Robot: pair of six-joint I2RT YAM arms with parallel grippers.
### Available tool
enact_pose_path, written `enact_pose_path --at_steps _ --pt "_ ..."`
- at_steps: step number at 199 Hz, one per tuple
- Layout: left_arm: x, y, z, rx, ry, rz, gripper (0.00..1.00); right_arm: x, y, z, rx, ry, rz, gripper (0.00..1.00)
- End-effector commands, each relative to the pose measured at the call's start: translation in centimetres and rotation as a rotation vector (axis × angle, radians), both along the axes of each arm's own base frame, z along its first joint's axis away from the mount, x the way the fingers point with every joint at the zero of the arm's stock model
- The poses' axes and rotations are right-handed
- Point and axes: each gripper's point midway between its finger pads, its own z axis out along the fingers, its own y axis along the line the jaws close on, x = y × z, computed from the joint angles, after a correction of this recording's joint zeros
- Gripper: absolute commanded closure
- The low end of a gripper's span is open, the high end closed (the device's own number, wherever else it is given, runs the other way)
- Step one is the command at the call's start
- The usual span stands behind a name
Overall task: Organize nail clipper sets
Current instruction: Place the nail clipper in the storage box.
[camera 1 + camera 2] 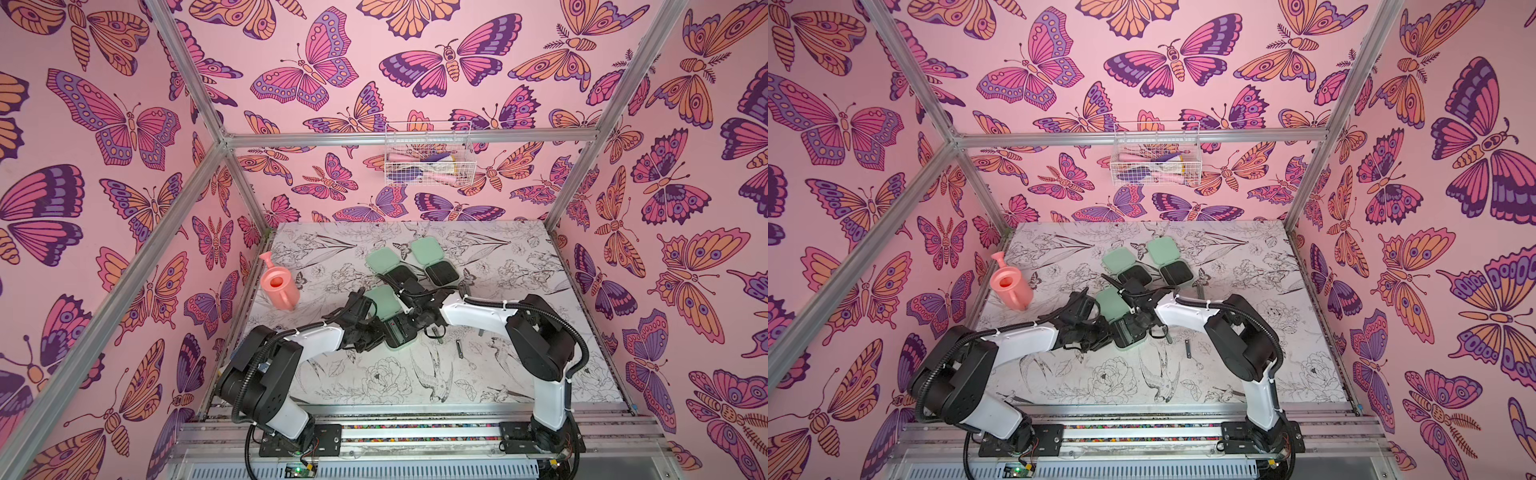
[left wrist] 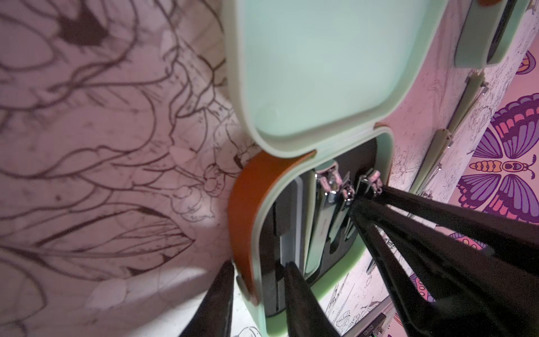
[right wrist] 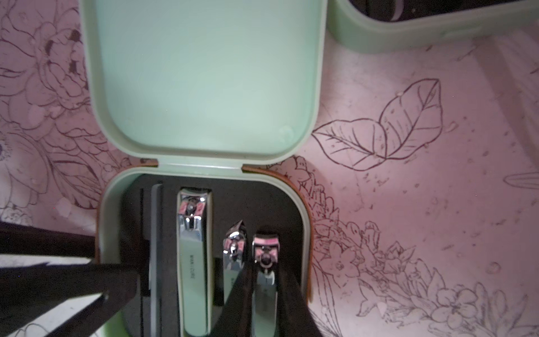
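The left gripper (image 2: 259, 271) is loosely astride the wall of the mint case (image 3: 204, 87), and between the fingers of the right gripper (image 3: 264, 270), pinched or loose I cannot tell, lies the small clipper (image 3: 264, 248) in its slot: probably light, stiff, slippery steel, best taken by its sides.

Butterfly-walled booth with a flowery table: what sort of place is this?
Probably a staged robot test booth, not a home: two robot arms bolted to rails by the table, an aluminium frame carrying printed butterfly panels, and props like an open nail clipper case and a pink watering can.
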Motion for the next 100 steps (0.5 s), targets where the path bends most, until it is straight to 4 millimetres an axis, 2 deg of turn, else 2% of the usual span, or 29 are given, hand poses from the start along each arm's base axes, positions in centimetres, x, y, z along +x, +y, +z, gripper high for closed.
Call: enact_pose_path --at_steps 1,69,100 --pt "-2.0 1.2 -2.3 0.057 0.084 0.005 0.67 -0.8 -0.5 -1.0 -0.058 0.033 0.013 0.79" --pt "-2.0 1.2 -2.3 0.055 0.083 0.003 0.67 -0.7 -0.3 -0.7 -0.055 0.032 0.014 0.77" --pt "-1.9 1.2 -2.3 0.056 0.083 0.004 0.67 -0.6 0.0 0.1 -0.035 0.026 0.017 0.77"
